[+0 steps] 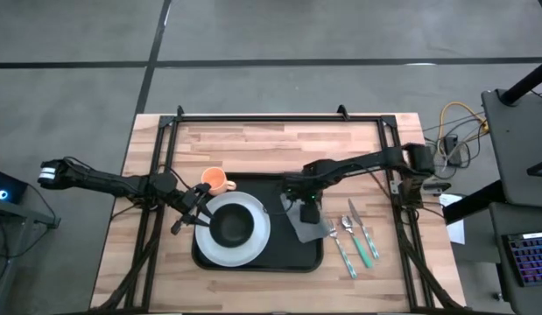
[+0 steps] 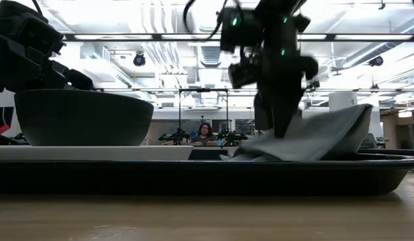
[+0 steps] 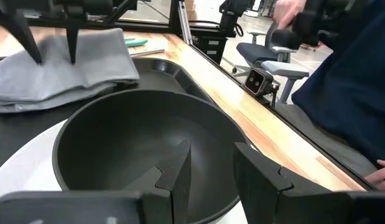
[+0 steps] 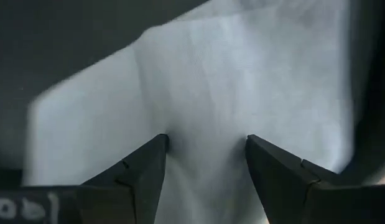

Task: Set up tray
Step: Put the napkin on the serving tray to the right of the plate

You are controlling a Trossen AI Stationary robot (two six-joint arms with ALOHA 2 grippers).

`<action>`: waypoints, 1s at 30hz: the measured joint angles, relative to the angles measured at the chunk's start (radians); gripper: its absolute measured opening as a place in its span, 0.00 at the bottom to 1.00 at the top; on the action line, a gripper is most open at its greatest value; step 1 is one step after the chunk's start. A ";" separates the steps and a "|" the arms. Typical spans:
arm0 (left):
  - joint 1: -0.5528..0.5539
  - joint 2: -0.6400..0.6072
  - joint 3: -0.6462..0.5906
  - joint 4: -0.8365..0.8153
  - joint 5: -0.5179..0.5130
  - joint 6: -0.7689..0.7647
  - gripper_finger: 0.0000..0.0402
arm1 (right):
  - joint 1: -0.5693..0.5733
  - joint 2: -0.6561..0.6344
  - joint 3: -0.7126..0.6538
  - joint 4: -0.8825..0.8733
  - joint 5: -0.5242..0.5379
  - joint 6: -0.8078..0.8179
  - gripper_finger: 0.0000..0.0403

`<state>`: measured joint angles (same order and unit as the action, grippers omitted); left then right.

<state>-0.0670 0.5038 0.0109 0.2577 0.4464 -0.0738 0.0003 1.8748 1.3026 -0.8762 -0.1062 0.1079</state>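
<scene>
Two risks for you: right gripper (image 4: 204, 163), fingers spread astride grey folded cloth napkin (image 1: 307, 227), may drag it off large black rectangular tray (image 1: 297, 262); left gripper (image 3: 211, 168), fingers parted over dark round bowl (image 3: 142, 146), may tip it.

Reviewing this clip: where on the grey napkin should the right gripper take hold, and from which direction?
Probably from above, at the raised fold of the grey napkin. The napkin lies across the right rim of the tray, and the low view shows it bunched upward there, giving cloth to pinch. The right gripper is already over it, fingers open and straddling the fabric. The left gripper is at the bowl.
</scene>
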 joint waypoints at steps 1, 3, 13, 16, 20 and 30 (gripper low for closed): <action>0.000 0.000 0.000 0.000 0.000 0.000 0.25 | -0.003 0.020 0.000 0.004 0.000 -0.011 0.52; 0.000 0.000 0.000 0.000 0.000 0.000 0.25 | -0.009 0.049 0.000 0.018 -0.001 -0.029 0.52; 0.000 0.003 0.000 0.000 0.000 0.000 0.25 | -0.044 0.099 0.003 0.111 0.001 0.060 0.51; 0.000 0.004 0.000 0.000 0.000 0.000 0.25 | -0.049 0.092 0.002 0.115 0.023 0.091 0.51; 0.000 0.006 0.000 0.000 0.000 0.000 0.25 | -0.050 0.057 0.001 0.115 0.060 0.098 0.52; 0.000 0.009 0.000 0.000 0.000 0.000 0.25 | -0.034 -0.051 0.004 0.119 0.108 0.122 0.50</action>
<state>-0.0669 0.5129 0.0109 0.2577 0.4464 -0.0738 -0.0340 1.8239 1.3062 -0.7570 0.0013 0.2295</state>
